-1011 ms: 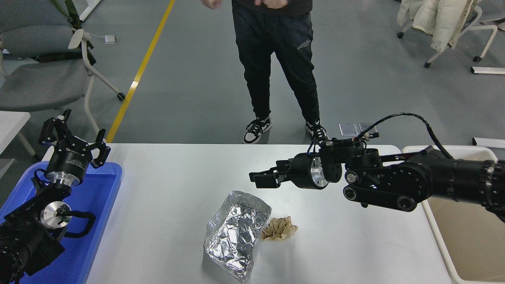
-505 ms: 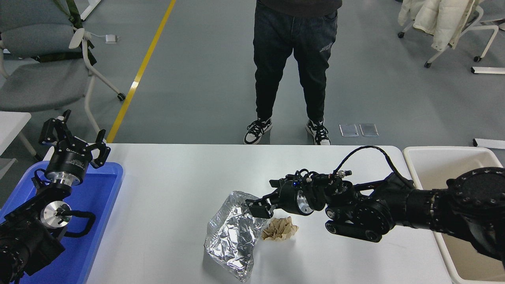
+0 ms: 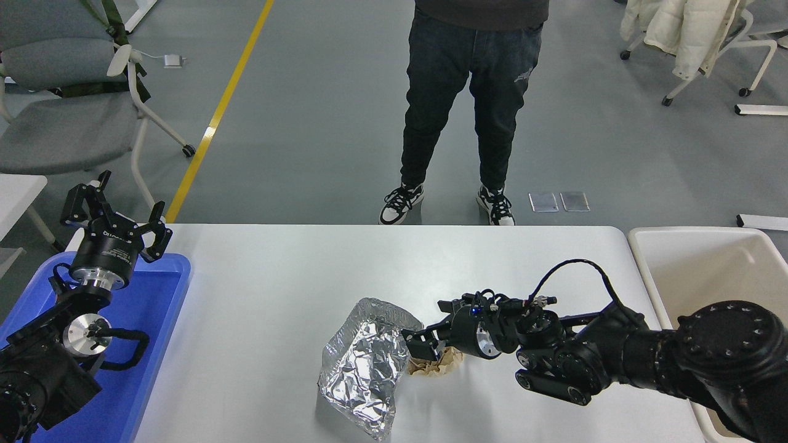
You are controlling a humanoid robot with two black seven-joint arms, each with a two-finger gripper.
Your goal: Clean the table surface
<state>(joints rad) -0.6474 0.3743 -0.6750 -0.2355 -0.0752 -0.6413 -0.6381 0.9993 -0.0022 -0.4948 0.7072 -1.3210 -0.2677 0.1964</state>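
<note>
Right tool [image 3: 423,347] dropped to frame centre, spread over brown paper wad [image 3: 438,365] beside foil [image 3: 366,368] on surface [image 3: 265,295]; centre, then pinch wad only

Beyond my table I see smooth grey floor [image 3: 320,123] crossed by a yellow painted line [image 3: 217,114] — grey wheeled chairs [image 3: 68,111] left.

The desk [image 3: 258,320] was matte white; the tray [image 3: 154,344] bright blue; the bin [image 3: 695,271] cream. A crinkled bag [image 3: 363,369] shone silver beside tan crumpled paper [image 3: 431,368]. Both end effectors were black.
</note>
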